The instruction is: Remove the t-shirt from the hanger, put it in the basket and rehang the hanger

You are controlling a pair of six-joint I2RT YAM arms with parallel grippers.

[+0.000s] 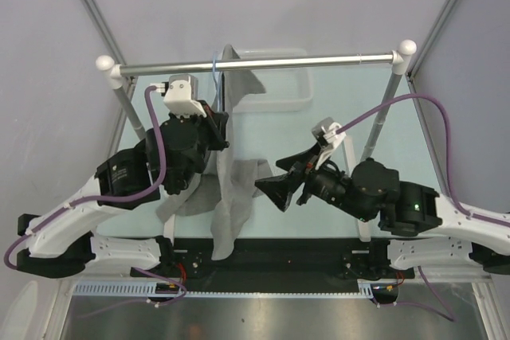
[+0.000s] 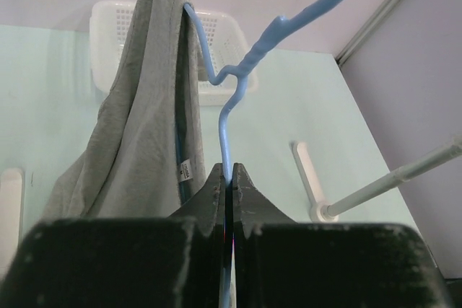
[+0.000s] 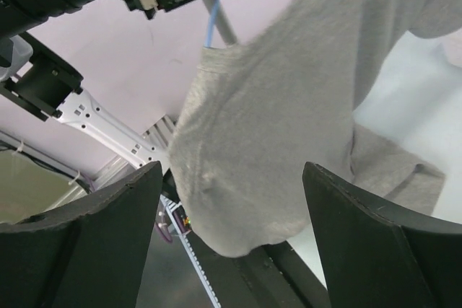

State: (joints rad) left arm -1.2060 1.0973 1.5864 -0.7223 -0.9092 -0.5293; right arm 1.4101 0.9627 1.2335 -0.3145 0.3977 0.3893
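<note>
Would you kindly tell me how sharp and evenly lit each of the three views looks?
Top external: soft, even light, sharp throughout, a bright streak along the rail. Left wrist: the hanger wire is crisp; the left gripper, close to the lens, is dark and slightly soft. Right wrist: the t-shirt is a little soft, the right gripper nearly black, the table looks washed out.
</note>
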